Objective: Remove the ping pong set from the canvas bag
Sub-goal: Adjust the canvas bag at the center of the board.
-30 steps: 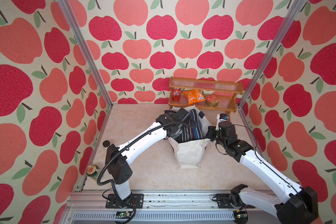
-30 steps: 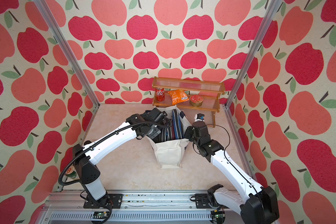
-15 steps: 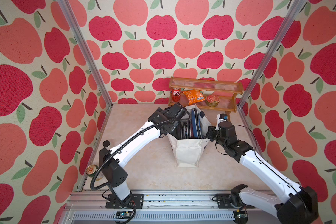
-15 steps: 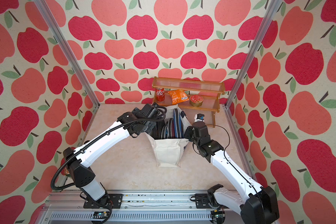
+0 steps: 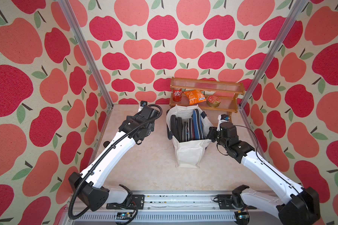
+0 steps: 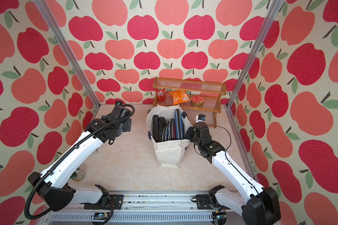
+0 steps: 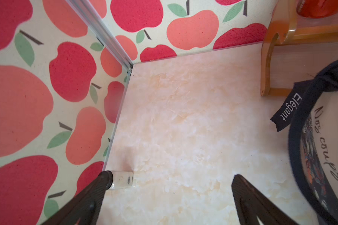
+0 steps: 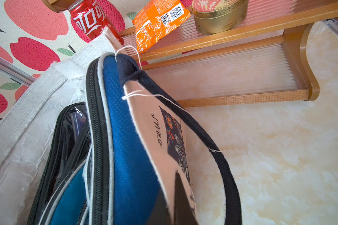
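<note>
Canvas bag, off-white, boxy, with navy strap handles and navy lettering: we list it upright on the pale marble-patterned tabletop, mouth open upward, just in front of the shelf.

Contents: the ping pong set, flat paddle cases packed side by side, all inside the bag. We note black-edged clear cases toward the robot's left wall, a maroon cover in the middle, and a blue zip cover against the right wall, rising highest above the rim.

Orientation: every case stands on edge, rounded rim upward, broad faces turned left and right, so each flat plane runs from the robot toward the shelf. The lower ends are hidden in the bag, and we cannot tell which way the handles point.

Three-tier wooden shelf at the back wall holds, on its middle tier, a red soda can, a crumpled orange snack packet and a round gold tin with a red lid.

Left gripper: jaws spread wide, nothing between them, over bare tabletop to the bag's left, apart from it.

Right gripper: clamped on the bag's right wall at the rim, one finger inside, one outside.
</note>
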You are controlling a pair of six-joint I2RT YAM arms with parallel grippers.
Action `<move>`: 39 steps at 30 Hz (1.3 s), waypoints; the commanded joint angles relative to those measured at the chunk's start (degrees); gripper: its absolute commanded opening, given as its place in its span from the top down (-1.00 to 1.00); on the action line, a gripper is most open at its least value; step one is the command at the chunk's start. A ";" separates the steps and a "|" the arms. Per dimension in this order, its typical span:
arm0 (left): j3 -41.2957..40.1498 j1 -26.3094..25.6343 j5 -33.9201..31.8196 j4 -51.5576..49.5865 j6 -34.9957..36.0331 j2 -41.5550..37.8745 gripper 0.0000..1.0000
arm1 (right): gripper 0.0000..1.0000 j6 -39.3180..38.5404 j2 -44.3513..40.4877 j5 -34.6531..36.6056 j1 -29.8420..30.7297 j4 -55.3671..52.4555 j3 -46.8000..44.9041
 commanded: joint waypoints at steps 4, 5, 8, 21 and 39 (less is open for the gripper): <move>-2.02 2.47 14.54 1.50 -6.36 -4.45 -0.99 | 1.00 -1.73 0.54 0.10 -0.22 3.63 1.23; -1.28 2.45 16.69 1.86 -6.36 -4.04 -0.99 | 1.00 -2.00 0.73 -0.09 -0.11 3.36 1.51; 0.77 2.48 23.59 3.38 -7.48 -2.24 -0.99 | 1.00 -2.95 0.94 -0.84 0.08 2.36 2.19; 5.04 1.92 37.61 10.17 -10.40 11.37 -0.99 | 1.00 -6.69 0.65 -0.77 0.87 -1.55 3.47; 6.62 0.54 37.74 11.96 -9.86 20.40 0.80 | 1.00 -9.43 1.56 1.45 2.02 -5.91 6.58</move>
